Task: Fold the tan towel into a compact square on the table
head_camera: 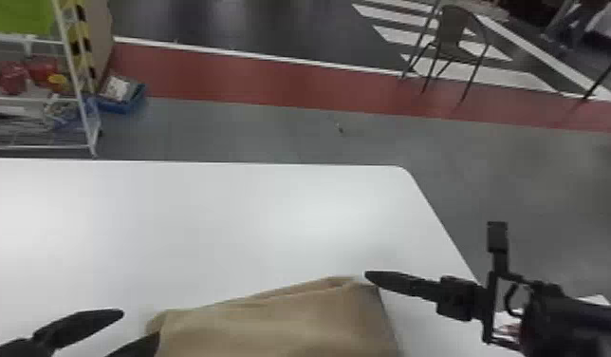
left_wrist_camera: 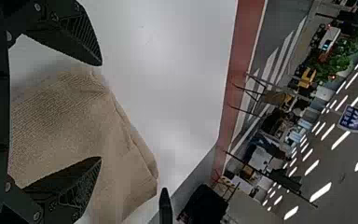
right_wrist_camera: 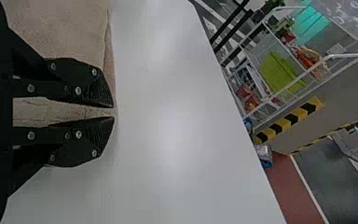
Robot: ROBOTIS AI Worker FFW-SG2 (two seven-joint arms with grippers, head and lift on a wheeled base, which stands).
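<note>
Towel: tan, lying on the tabletop (head_camera: 224,213) at its near side, in the head view's lower middle. The towel (head_camera: 271,323) runs out of that view at the bottom edge.
Towel form: folded; layered edges show along the far side. The outline is four-sided but uneven, with the far edge slanting. Shallow creases cross the top surface.
Left gripper (head_camera: 141,325): open, fingers set wide apart, at the towel's left end. In the head view one finger is over bare tabletop and the other overlaps the towel's left edge. In the left wrist view, towel shows between the fingers. Contact with the cloth cannot be determined.
Right gripper (head_camera: 368,274): at the towel's far right corner. In the right wrist view, the fingertips of the right gripper (right_wrist_camera: 113,112) are separated by a narrow gap, with tan cloth visible between the fingers. Whether the cloth is held cannot be determined.
Tabletop: white, flat, with a rounded far right corner.
Surroundings, left: a white rack (head_camera: 84,116) beyond the tabletop, with a blue box (head_camera: 121,105) on the floor just beside it.
Surroundings, right: a chair (head_camera: 454,31) beyond the tabletop, near a red floor strip (head_camera: 252,78).
</note>
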